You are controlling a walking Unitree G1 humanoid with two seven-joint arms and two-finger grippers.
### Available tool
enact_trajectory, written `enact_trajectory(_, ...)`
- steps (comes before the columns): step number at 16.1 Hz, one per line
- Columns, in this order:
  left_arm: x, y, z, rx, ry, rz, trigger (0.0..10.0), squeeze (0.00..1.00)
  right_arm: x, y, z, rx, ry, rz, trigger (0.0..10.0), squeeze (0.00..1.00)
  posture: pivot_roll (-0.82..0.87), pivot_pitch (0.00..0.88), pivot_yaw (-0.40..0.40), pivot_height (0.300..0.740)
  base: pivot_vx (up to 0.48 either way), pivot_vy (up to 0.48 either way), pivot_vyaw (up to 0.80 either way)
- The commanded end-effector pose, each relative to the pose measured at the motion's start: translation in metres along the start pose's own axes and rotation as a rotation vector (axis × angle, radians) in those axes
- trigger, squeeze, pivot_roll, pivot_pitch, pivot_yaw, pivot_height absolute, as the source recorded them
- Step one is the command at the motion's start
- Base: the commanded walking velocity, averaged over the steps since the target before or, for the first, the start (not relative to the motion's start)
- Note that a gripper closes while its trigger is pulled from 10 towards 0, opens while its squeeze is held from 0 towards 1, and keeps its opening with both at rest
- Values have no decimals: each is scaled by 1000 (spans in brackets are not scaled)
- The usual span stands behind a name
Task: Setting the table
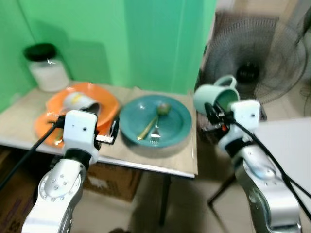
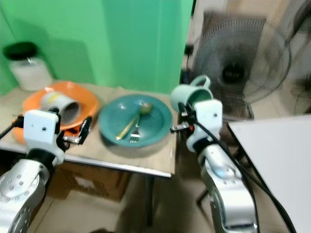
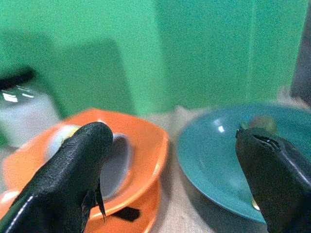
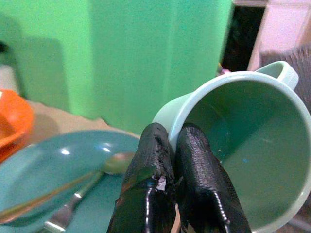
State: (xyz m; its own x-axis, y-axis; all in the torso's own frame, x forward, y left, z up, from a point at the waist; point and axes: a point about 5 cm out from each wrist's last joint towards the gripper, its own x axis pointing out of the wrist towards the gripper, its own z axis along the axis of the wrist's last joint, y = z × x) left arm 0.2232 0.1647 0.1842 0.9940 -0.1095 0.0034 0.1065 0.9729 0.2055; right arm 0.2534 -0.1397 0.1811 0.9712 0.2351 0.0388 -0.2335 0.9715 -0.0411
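My right gripper [image 4: 171, 138] is shut on the rim of a mint green mug [image 1: 217, 95], one finger inside and one outside. The mug tilts on its side in the air just off the table's right edge. On the beige table [image 1: 146, 159] lies a teal plate [image 1: 181, 122] with a gold spoon [image 1: 159, 112] and a fork [image 1: 154, 135] on it. Left of the plate sit stacked orange dishes [image 1: 106, 101], and a pale cup [image 1: 80, 102] rests on its side in the top one. My left gripper [image 3: 175, 138] is open, raised in front of the orange dishes with nothing between its fingers.
A glass jar with a black lid [image 1: 46, 68] stands at the table's back left against the green wall. A floor fan [image 1: 252, 63] is behind the mug. A white tabletop [image 1: 286, 141] lies to the right. A cardboard box [image 1: 112, 180] sits under the table.
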Motion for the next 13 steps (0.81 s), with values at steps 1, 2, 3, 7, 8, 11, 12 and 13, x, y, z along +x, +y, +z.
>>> enact_trajectory(1, -2, 0, -5, 0, 28, 4, 10000, 0, 2, 2, 4, 35, -9, 19, 10000, 0, 32, 0, 5, 740, 0, 0, 0)
enact_trajectory(2, -2, 0, -5, 1, 27, 2, 10000, 0, 2, 1, 4, 39, -7, 18, 10000, 0, 32, 0, 5, 740, 0, 0, 0)
enact_trajectory(3, -1, 0, -5, 3, 25, -1, 10000, 0, 2, 1, 5, 41, -8, 18, 10000, 0, 32, 0, 5, 740, 0, 0, -800)
enact_trajectory(7, -1, 0, -4, 8, 23, -8, 10000, 0, 3, 1, 7, 30, -9, 4, 10000, 0, 30, 0, 6, 740, 0, 0, -800)
enact_trajectory(8, -1, 0, -5, 9, 23, -8, 10000, 0, 3, 0, 7, 17, -6, -8, 10000, 0, 29, 0, 6, 740, 0, 0, -800)
enact_trajectory(11, -1, 0, -5, -3, 23, -7, 10000, 0, 4, -5, 11, -1, -8, -32, 10000, 0, 29, 0, 6, 740, 0, 0, -800)
enact_trajectory(12, 0, 0, -5, -18, 24, -3, 10000, 0, 5, -7, 13, -10, -15, -62, 10000, 0, 25, 0, 6, 740, 0, 0, -800)
enact_trajectory(13, 0, 0, -5, -32, 22, 0, 10000, 0, 5, -8, 13, -14, -5, -61, 10000, 0, 24, 0, 4, 740, 0, 0, -800)
